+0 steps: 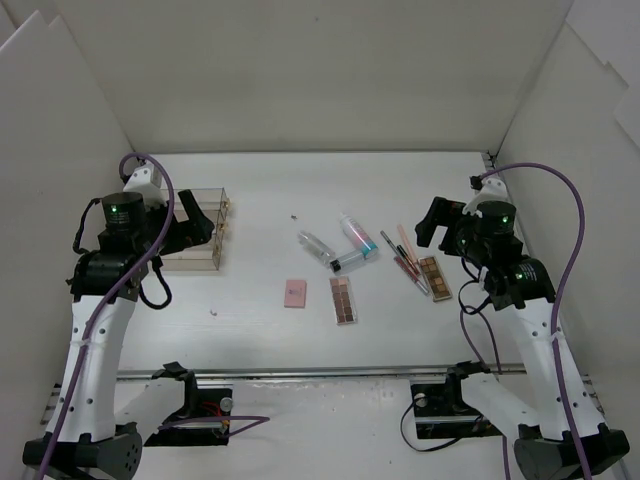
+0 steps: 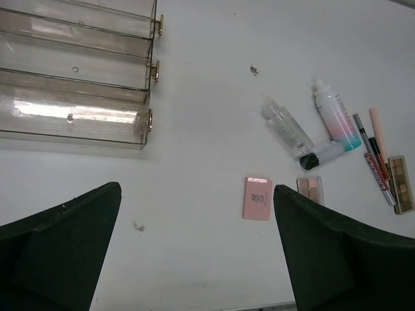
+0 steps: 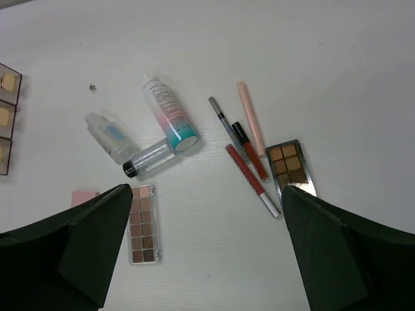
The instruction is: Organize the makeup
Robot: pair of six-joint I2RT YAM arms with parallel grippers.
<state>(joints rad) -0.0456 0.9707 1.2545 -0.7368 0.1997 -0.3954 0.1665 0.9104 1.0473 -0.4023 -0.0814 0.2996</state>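
Surface: white table (image 1: 300, 180) inside a white-walled enclosure.
Organizer: clear plastic compartmented box (image 2: 78, 78) with gold knobs, upper left of the left wrist view. No makeup shows in its compartments.
Palettes: long brown-toned eyeshadow palette (image 1: 343, 300) at centre; second brown palette (image 3: 288, 161) right of centre, just beside the sticks.
Compact: pink square compact (image 2: 257, 198), lying alone at lower centre (flat on the table).
Bottles: two small clear bottles (image 3: 110, 136), one black-capped, touching near the tube.
Tube: pink-and-blue tube (image 3: 168, 113), upper centre of the right wrist view.
Sticks: thin pink and brown sticks (image 3: 243, 139), a loose fan.
Left gripper (image 2: 198, 191): jaws spread wide, holding nothing, near the box.
Right gripper (image 3: 207, 189): jaws spread wide, holding nothing, above the scattered items.
Progress: apparently at the start. Every piece lies loose, well apart from the box, and all sorting remains.
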